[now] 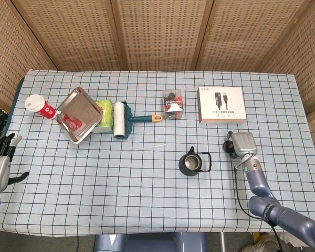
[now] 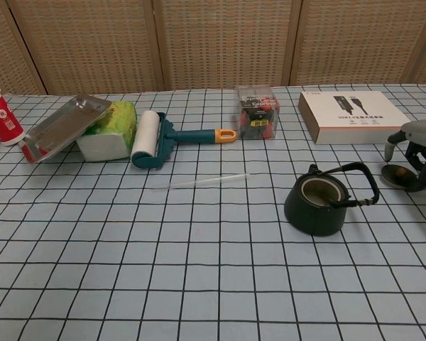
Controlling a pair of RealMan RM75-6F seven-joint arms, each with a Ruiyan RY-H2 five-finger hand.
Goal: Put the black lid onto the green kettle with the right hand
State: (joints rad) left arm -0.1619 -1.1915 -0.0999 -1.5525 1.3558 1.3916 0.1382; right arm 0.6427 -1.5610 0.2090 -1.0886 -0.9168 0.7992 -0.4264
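Observation:
The dark green kettle (image 1: 190, 164) (image 2: 316, 201) stands lidless on the checked cloth, its handle tipped to the right. The black lid (image 1: 229, 146) (image 2: 397, 178) lies flat on the cloth to the kettle's right, partly covered. My right hand (image 1: 242, 143) (image 2: 414, 145) hovers directly over the lid, fingers pointing down around it, thumb apart from it; no grip shows. My left hand (image 1: 0, 161) hangs off the table's left edge, fingers spread, holding nothing.
A white cable box (image 1: 221, 105) (image 2: 351, 116) lies just behind the lid. Further left are a clear box of small items (image 1: 172, 103), a lint roller (image 1: 121, 119), a thin clear stick (image 1: 147, 147), a tilted steel tray (image 1: 79, 114) and a red cup (image 1: 40, 106).

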